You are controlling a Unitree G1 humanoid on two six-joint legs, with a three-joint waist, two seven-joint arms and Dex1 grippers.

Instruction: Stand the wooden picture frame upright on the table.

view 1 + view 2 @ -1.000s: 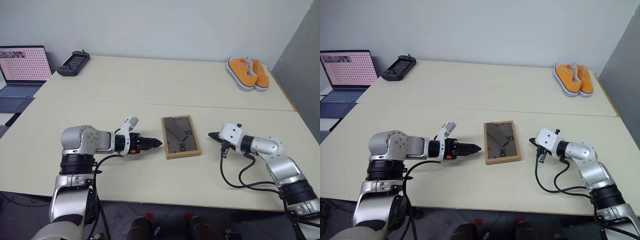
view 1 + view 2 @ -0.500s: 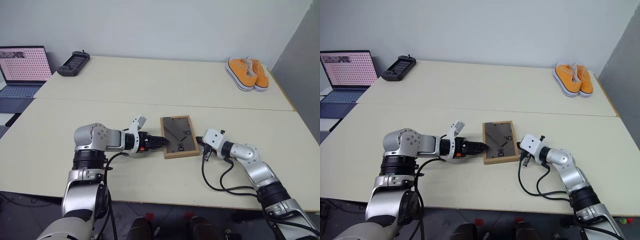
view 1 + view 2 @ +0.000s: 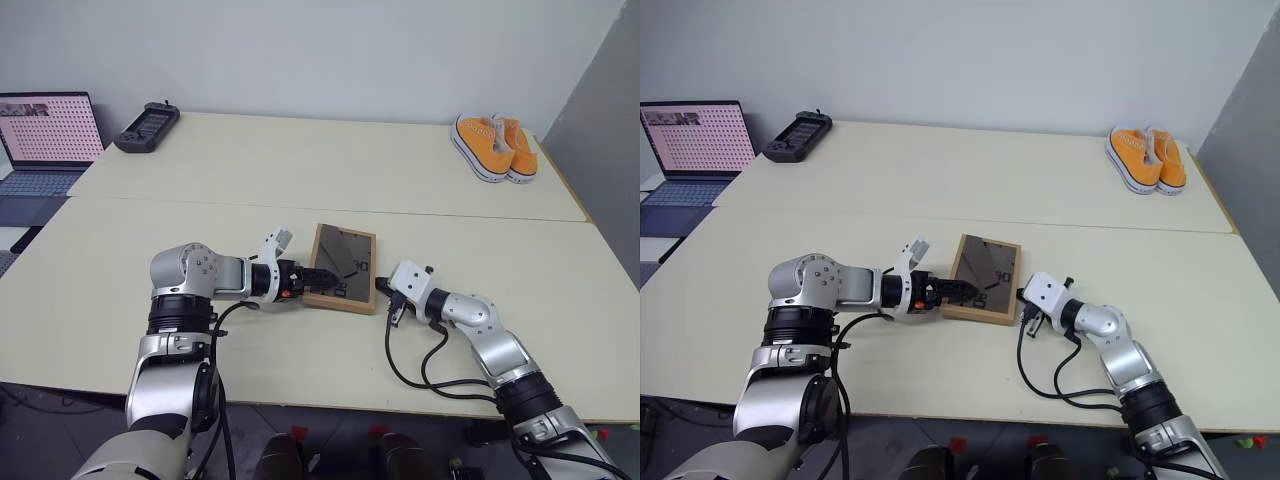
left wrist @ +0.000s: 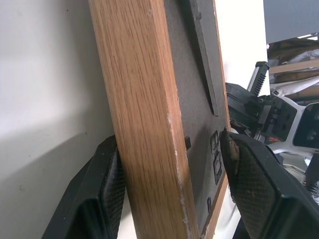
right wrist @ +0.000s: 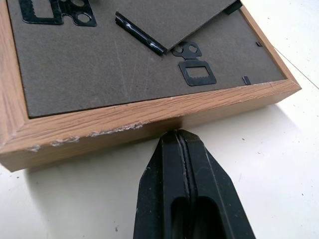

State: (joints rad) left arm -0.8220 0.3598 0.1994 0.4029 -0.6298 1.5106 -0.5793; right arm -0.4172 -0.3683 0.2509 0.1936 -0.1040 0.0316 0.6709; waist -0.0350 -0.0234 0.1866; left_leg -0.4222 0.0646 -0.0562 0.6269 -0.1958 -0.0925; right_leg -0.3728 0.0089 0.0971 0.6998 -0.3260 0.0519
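Light-wood picture frame [image 3: 341,268] sits mid-counter, just near of the seam across the cream counter [image 3: 300,170]. Dark grey back panel faces up, easel stand and hangers showing. Long axis runs roughly near-far, far end leaning a bit right. Frame is tilted: left edge lifted off the counter, right edge looks down on it.

Left claw [image 3: 318,279] is part open around the frame's left edge near the near-left corner, one finger [image 4: 97,196] under the front side, the other on the back panel, so it straddles the thickness, not yet clamped. Left arm reaches in from the left, forearm approx level, pointing right and slightly down.

Right claw [image 5: 180,142] is closed, fingers pressed together, tip up against the frame's right side edge low by the counter; can't tell if it truly touches. Right arm comes in from the near right, forearm low over the counter, cable looping below it.

Room: wide bare counter to the left, right and far side of the frame. Orange sneakers [image 3: 496,146] at far right edge, black handheld controller [image 3: 146,126] at far left, laptop [image 3: 45,135] off the counter's left end, all well apart from the frame.
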